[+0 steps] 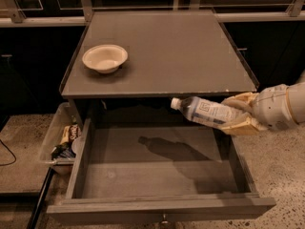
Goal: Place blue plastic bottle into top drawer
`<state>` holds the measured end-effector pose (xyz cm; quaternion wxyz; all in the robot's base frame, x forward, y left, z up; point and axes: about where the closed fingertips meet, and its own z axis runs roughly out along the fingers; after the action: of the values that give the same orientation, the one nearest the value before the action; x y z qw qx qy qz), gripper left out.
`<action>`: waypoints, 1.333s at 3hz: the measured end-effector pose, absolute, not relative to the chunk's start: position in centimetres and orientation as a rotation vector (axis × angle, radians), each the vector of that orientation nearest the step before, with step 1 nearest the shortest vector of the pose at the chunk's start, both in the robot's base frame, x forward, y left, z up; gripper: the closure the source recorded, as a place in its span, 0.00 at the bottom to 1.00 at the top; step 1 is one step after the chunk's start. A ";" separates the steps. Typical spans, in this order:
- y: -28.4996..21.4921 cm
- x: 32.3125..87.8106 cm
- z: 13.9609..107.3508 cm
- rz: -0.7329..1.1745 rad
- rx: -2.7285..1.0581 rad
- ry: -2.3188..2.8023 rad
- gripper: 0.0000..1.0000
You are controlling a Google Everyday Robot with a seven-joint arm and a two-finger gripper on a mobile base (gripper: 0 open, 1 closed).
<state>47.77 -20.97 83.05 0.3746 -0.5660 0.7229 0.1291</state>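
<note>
The blue plastic bottle [206,111] is clear with a white cap and a pale blue-and-white label. It lies nearly level in the air, cap pointing left, above the right part of the open top drawer [157,168]. My gripper [240,114] comes in from the right and is shut on the bottle's base end, its tan fingers [244,126] above and below it. The drawer is pulled fully out, its flat bottom bare, with the bottle's shadow on it.
A cream round bowl [105,57] sits on the left of the cabinet top [176,46]. A clear plastic bin of snack packets [59,140] stands on the floor left of the drawer. Dark cabinets stand behind.
</note>
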 end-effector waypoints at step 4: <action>-14.1 47.7 67.2 0.487 -1.474 1.729 1.00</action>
<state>47.66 -14.06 67.24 0.3977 -0.5820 0.6828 0.1922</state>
